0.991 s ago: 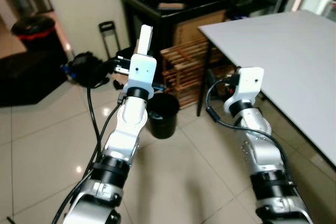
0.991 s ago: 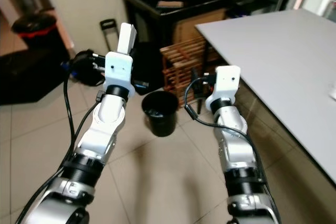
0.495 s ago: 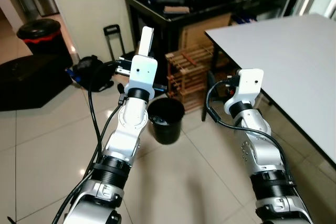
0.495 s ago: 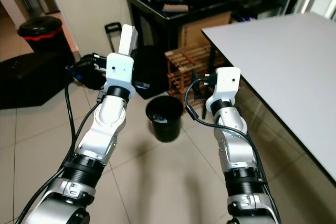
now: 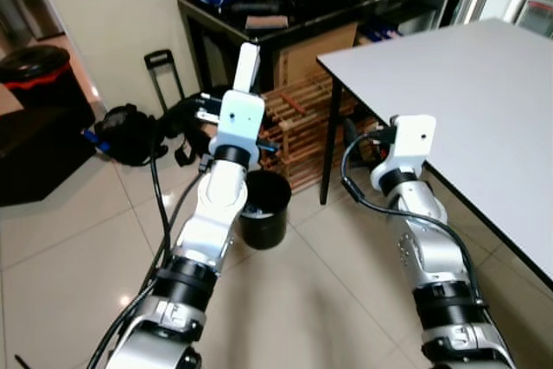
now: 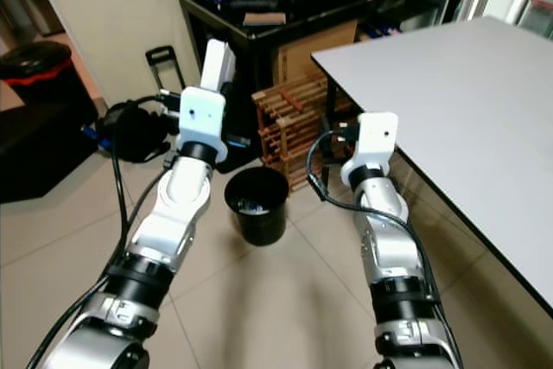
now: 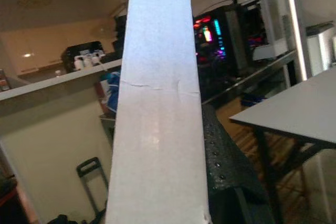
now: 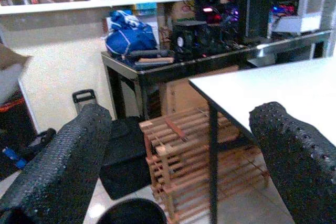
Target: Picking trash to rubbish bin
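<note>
- Head views: left hand (image 5: 242,84) holds a flat white card (image 5: 246,65) upright, raised but still well short of the black bin (image 6: 256,204) on the floor, not yet ready to drop.
- Left wrist: card (image 7: 157,108) pinned against a finger (image 7: 223,156).
- Right wrist: right hand (image 8: 178,145) wide, empty, beside the white counter (image 8: 273,85).

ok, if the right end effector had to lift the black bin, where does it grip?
Grip the rim of the black bin on the side nearest the right end effector, coming from above with one finger inside the wall. It stands upright on the floor, mouth open, probably too wide to span.
</note>
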Robot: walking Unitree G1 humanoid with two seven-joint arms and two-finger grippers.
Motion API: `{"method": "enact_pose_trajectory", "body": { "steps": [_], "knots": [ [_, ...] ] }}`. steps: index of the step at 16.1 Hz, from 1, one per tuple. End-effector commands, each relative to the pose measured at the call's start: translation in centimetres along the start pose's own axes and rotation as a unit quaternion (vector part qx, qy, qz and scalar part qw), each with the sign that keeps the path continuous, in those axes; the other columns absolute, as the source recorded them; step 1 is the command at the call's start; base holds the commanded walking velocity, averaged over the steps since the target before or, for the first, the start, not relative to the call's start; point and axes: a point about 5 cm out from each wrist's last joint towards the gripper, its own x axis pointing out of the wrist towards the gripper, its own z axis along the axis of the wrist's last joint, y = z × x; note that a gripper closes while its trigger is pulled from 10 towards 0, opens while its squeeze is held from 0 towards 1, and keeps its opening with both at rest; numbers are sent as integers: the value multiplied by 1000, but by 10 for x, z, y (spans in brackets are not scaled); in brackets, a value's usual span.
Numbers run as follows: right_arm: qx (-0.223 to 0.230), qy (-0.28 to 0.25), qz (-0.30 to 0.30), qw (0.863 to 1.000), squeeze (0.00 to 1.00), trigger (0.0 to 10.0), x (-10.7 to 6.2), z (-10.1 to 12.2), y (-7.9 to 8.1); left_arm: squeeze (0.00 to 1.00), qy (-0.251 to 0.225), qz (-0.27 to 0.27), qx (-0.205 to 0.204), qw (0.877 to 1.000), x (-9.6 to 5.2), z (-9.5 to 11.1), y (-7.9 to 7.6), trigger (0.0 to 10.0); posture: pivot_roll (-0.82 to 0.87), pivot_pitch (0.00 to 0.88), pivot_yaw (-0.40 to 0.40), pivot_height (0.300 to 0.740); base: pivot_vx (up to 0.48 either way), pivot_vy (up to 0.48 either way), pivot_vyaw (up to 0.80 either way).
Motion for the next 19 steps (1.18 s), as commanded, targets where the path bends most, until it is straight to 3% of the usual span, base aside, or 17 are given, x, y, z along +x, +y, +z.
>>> {"method": "enact_pose_trajectory", "body": {
  "steps": [1,19],
  "knots": [
    [0,-8,17,1000,0,10000,3,4,12,0,5,13,5,1000,1,-3,11,10000,-91,0,68,740,345,0,0],
    [-1,-7,28,1000,0,10000,5,3,14,0,6,19,4,1000,5,-2,13,10000,-80,1,56,740,380,0,0]
  ]
}}
